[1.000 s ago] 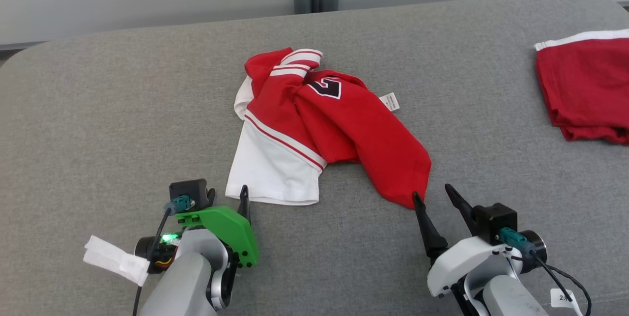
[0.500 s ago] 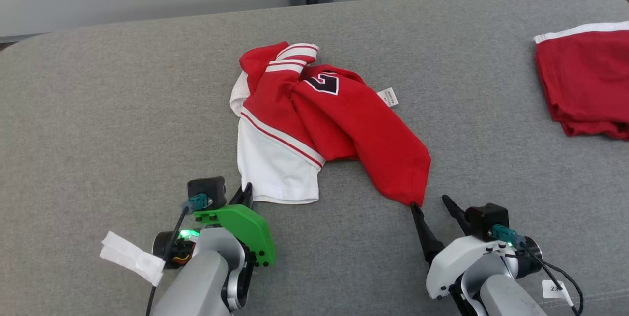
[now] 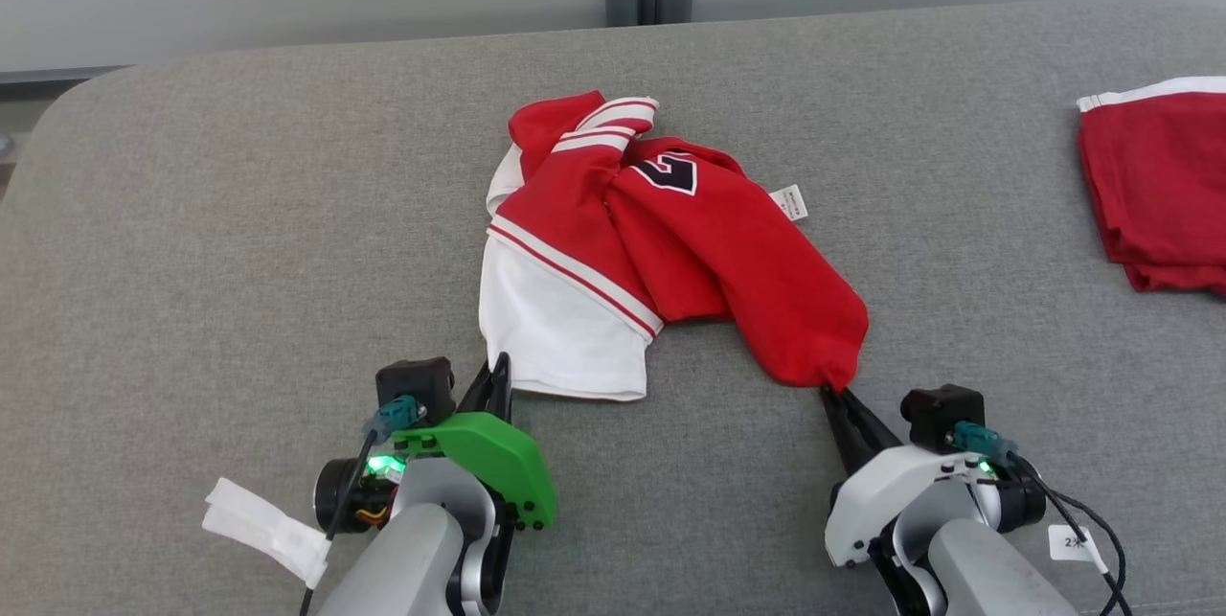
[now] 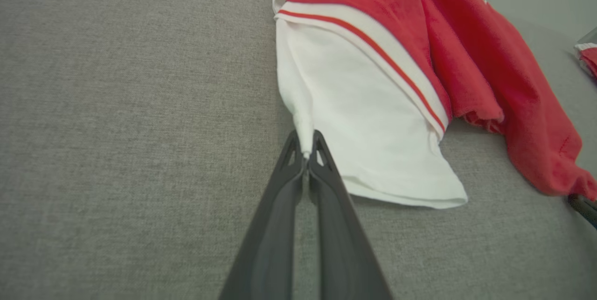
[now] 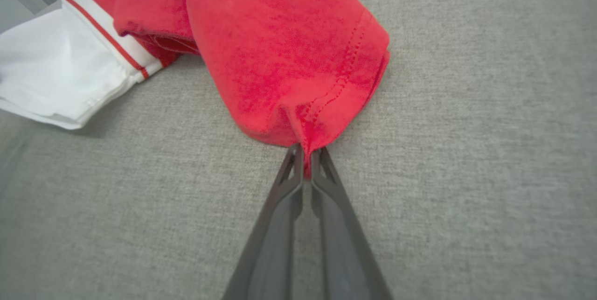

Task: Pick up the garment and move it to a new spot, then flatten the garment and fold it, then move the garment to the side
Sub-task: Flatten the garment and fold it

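Head view: garment (image 3: 766,281) shows black numeral (image 3: 668,173); white tag (image 3: 789,202) unreadable.

Crumpled red-and-white garment (image 3: 670,242) sits mid-counter (image 3: 239,214), with its white tag (image 3: 789,202) poking out on the right. Left pincer (image 3: 498,376) is clamped on the white hem's near-left corner, and right pincer (image 3: 831,396) is clamped on the red near corner. 1 folded red cloth (image 3: 1164,185) with a white band lies at the right edge, well apart.
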Tool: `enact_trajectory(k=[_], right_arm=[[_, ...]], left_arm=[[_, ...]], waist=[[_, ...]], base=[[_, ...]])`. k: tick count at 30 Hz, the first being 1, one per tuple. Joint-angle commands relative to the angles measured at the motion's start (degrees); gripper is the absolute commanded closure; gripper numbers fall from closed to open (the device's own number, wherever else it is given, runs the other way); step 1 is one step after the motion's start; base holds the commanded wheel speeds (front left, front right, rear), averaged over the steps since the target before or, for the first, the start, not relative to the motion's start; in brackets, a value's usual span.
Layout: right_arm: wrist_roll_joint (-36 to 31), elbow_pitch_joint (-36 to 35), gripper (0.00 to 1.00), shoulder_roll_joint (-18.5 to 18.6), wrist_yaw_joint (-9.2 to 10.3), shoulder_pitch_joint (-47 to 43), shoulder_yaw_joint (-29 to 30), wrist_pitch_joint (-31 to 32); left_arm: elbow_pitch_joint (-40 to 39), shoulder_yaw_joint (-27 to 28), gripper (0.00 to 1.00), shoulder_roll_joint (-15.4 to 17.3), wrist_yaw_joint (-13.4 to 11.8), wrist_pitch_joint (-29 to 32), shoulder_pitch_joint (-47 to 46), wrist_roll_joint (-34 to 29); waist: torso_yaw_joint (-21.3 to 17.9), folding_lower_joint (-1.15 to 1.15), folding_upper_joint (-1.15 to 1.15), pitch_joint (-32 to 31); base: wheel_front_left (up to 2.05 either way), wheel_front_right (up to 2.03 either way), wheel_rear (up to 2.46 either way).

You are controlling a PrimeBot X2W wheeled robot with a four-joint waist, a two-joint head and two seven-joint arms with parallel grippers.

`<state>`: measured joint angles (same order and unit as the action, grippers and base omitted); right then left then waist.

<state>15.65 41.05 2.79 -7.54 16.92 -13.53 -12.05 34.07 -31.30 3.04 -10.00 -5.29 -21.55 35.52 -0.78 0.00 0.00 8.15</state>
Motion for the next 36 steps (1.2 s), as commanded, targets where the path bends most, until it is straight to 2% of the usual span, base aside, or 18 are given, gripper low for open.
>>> enact_trajectory(k=[1, 5, 11, 16, 20, 29, 36], right_arm=[[0.7, 0.2, 1.00, 0.2, 0.11, 1.2, 0.2, -0.9], [1.5, -0.9, 1.00, 0.2, 0.11, 2.5, 0.7, -2.3], [1.8, -10.3, 1.00, 0.2, 0.11, 2.7, 4.1, -3.1], [-0.1, -23.4, 1.00, 0.2, 0.10, 0.5, 8.5, -3.1], [-1.7, -34.6, 1.00, 0.2, 0.11, -1.3, 11.4, -3.1], [-5.4, -62.2, 1.00, 0.2, 0.10, -5.3, 17.0, 2.5], [-7.0, -78.0, 1.00, 0.2, 0.10, -7.0, 19.6, 6.9]], left_arm=[[-0.3, 0.3, 1.00, 0.6, -0.1, -0.9, 0.8, 0.0], [-1.9, 1.0, 1.00, 1.3, 0.2, -3.2, 0.2, 0.0], [-8.7, 3.7, 1.00, 4.1, 0.8, -7.6, -1.9, -0.6], [-19.3, 6.3, 1.00, 6.6, 0.4, -9.0, -1.8, -1.7], [-31.1, 8.4, 1.00, 8.5, -0.3, -9.1, -0.8, -1.3], [-61.8, 12.8, 1.00, 12.6, -2.8, -1.9, -1.7, 2.2], [-76.9, 14.5, 1.00, 14.8, -5.1, 4.6, -5.4, 3.4]], waist=[[-0.2, 0.00, 0.00, -0.1], [-0.7, 0.00, 0.00, -0.6], [-1.7, 0.00, 0.00, -3.1], [-2.2, 0.00, 0.00, -6.0], [-2.6, 0.00, 0.00, -8.3], [-3.9, 0.00, 0.00, -10.3], [-5.8, 0.00, 0.00, -9.6]], base=[[0.00, 0.00, 0.00], [0.00, 0.00, 0.00], [0.00, 0.00, 0.00], [0.00, 0.00, 0.00], [0.00, 0.00, 0.00], [0.00, 0.00, 0.00], [0.00, 0.00, 0.00]])
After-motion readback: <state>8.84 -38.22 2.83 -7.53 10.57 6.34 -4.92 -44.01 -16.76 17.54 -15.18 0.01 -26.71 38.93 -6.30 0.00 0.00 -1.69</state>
